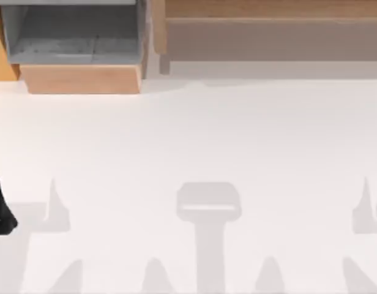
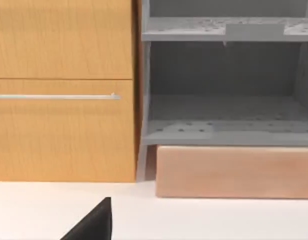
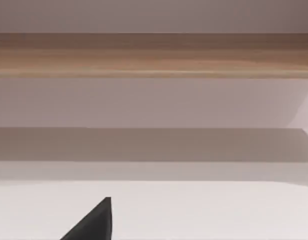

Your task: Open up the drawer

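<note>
The pale wooden drawer front [image 2: 234, 171] lies straight ahead of the left hand [image 2: 94, 225], the nearer one; its finger state I cannot tell.

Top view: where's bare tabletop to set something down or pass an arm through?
The white tabletop is bare from the tan wooden drawer front and grey shelf unit at the back left to the near edge. The only crowding is the back-left cabinet and the left gripper at the left edge.
</note>
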Robot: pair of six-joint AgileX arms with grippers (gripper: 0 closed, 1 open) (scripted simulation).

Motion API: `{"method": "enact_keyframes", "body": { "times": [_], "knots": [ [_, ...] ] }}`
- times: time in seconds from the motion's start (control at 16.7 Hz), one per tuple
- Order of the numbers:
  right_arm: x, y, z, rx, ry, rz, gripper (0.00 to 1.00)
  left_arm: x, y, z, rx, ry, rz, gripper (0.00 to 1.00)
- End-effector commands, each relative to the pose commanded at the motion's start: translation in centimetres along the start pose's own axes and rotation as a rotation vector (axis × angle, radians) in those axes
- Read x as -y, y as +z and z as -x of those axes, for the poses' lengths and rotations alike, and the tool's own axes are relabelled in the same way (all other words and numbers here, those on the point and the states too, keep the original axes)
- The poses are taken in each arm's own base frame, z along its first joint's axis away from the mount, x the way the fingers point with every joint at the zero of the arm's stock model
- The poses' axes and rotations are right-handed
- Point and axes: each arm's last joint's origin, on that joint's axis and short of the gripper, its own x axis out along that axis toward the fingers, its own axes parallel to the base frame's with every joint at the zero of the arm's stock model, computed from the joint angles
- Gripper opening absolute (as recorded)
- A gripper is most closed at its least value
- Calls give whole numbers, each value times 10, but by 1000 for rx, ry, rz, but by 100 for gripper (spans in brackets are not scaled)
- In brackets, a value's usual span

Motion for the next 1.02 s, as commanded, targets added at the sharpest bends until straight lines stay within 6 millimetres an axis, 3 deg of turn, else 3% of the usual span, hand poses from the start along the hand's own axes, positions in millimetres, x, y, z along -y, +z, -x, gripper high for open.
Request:
{"method": "enact_keyframes", "body": {
  "times": [0.24, 0.54, 0.78, 1.02],
  "knots": [
    [0, 0, 0, 0, 0, 0, 100, 2, 9, -1, 14, -4, 0, 100],
    [0, 0, 0, 0, 0, 0, 100, 18, 53, -14, 33, -9, 7, 100],
    [0, 0, 0, 0, 0, 0, 100, 47, 91, -45, 22, -4, 10, 100],
    [0, 0, 0, 0, 0, 0, 100, 92, 113, -78, 7, 0, 5, 100]
  ]
}}
